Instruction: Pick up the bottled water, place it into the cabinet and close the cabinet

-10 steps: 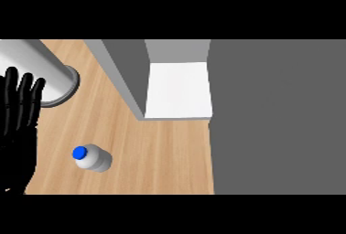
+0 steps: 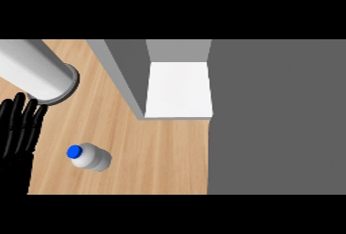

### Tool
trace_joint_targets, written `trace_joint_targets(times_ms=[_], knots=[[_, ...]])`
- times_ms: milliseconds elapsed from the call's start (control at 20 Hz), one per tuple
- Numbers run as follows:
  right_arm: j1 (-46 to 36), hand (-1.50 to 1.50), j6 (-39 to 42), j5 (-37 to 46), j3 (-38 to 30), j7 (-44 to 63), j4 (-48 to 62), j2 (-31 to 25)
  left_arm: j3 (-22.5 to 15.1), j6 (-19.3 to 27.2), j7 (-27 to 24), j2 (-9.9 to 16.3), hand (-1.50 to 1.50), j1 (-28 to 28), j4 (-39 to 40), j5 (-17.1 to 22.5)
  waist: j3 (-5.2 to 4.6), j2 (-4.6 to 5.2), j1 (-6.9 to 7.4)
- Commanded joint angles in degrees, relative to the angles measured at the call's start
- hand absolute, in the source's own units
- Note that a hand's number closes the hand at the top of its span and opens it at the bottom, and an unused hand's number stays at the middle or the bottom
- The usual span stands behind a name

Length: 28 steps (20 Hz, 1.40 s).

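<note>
The bottled water (image 2: 90, 157) stands on the counter (image 2: 162, 151) just right of the open left robot hand (image 2: 20, 125), which should close around its body below the blue cap

Place: a kitchen.
Worktop: a light wooden counter (image 2: 155, 151) lay right of the black left hand (image 2: 20, 128).
Storage: an open grey cabinet with a white shelf (image 2: 179, 89) stood beyond, farther right.
</note>
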Motion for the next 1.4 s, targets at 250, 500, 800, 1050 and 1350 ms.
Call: trace_joint_targets(times_ms=[250, 500, 800, 1050, 1350], knots=[[10.98, -1.50, 1.28, -5.77, 1.82, 10.24, -12.69, -0.42, -5.20, -0.13, 6.99, -2.46, -1.50, 14.28, -12.44, -0.33, -0.08, 0.04, 0.43], [16.58, -1.50, 0.67, -3.42, 6.22, 12.09, -19.41, 1.09, -7.60, 0.73, 7.66, -3.62, -1.50, 18.23, -14.53, -3.71, -0.10, 0.02, 0.32], [25.80, -1.50, 5.23, -3.06, 7.80, 2.96, -18.57, 2.00, -5.53, 0.94, 6.83, -3.44, -1.50, 17.41, -11.99, -4.53, -0.09, 0.03, -0.27], [28.01, -1.50, 6.08, -6.62, 5.36, 5.35, -22.67, -0.40, -8.63, 3.88, -2.03, -4.89, -1.50, 22.61, -7.24, -7.21, -0.11, -0.08, -0.10], [31.38, -1.50, 7.14, -5.05, 6.27, 2.05, -23.42, 0.06, 1.32, 2.87, -9.23, -4.53, -1.50, 18.74, 4.97, -4.77, -0.16, 0.02, -0.45]])
